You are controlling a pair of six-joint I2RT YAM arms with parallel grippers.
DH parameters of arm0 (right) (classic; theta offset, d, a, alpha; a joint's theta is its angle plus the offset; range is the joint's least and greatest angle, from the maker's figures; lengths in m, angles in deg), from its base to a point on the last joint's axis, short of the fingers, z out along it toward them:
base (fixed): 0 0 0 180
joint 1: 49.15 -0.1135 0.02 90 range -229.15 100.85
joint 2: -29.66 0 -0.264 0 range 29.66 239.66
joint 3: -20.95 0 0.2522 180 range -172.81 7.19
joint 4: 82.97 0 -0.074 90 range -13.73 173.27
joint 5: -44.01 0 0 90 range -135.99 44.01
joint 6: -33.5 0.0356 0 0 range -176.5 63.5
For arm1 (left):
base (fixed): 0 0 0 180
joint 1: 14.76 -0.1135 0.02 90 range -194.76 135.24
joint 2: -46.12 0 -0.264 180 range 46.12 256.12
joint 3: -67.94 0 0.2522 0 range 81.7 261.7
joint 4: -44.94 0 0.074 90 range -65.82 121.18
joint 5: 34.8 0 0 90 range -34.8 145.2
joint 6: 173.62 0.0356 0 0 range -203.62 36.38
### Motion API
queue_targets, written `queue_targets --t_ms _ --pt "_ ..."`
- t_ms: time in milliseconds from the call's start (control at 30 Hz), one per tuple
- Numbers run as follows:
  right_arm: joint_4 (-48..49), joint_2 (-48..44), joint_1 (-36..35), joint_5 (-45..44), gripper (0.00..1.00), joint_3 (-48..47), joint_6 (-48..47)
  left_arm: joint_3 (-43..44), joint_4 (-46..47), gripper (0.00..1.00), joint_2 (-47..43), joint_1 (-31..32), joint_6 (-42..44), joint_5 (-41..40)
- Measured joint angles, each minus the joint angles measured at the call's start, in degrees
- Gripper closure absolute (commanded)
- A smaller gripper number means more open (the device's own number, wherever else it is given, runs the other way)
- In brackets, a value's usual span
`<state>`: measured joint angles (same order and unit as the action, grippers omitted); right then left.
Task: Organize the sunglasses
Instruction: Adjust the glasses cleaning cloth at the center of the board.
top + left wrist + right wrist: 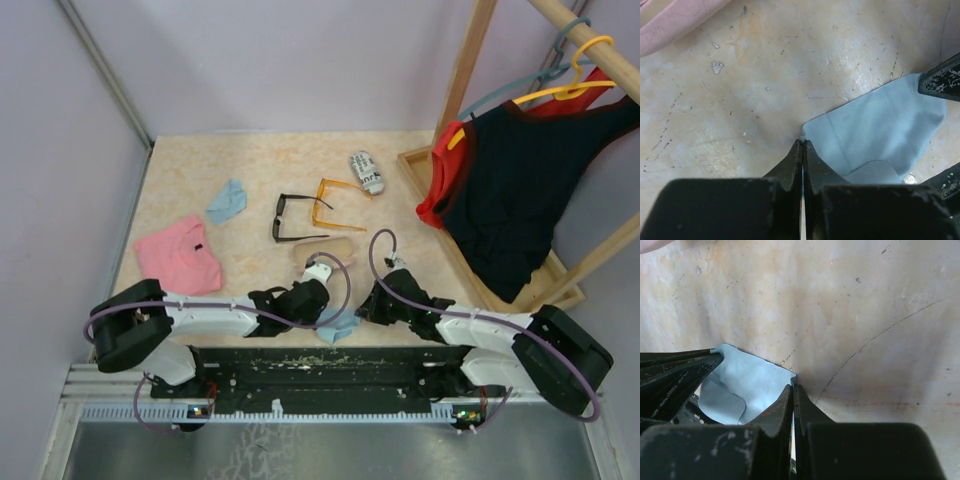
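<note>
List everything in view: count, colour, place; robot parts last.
black-framed dark-lens sunglasses: one, black, centre.
orange translucent-frame sunglasses: one, orange, right of black pair.
printed oblong case: one, black-and-white, behind the orange pair.
pink oblong case: one, pale pink, nearer than both pairs.
folded pink garment: one, pink, left.
light blue cloth: two, blue, far left and between grippers.
hanging garments: two, black and red, wooden rack, right.
left gripper, right gripper: one each, black, shut on near cloth.

Glossy, scratched marbled tabletop (765, 75); smooth matt blue cloth (880, 130); scuffed black plastic left claw (803, 145).
</note>
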<state>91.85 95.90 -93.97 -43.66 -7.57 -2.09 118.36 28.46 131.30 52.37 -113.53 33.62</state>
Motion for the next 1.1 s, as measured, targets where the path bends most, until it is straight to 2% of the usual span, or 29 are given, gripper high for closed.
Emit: queue_targets --t_ms 267,500,1100 --pt "0.4 -2.4 0.0 -1.4 1.0 1.0 -3.8 -1.9 -0.3 0.99 -2.3 -0.5 -0.3 -0.1" --pt "5.8 -4.9 0.0 -2.8 1.0 1.3 -5.3 -2.7 -0.3 0.99 -4.4 -2.2 -0.3 -1.5" --pt "10.5 -0.9 0.0 -6.5 1.0 -3.3 -12.5 -4.8 7.5 0.99 -8.3 -10.1 6.4 -0.8"
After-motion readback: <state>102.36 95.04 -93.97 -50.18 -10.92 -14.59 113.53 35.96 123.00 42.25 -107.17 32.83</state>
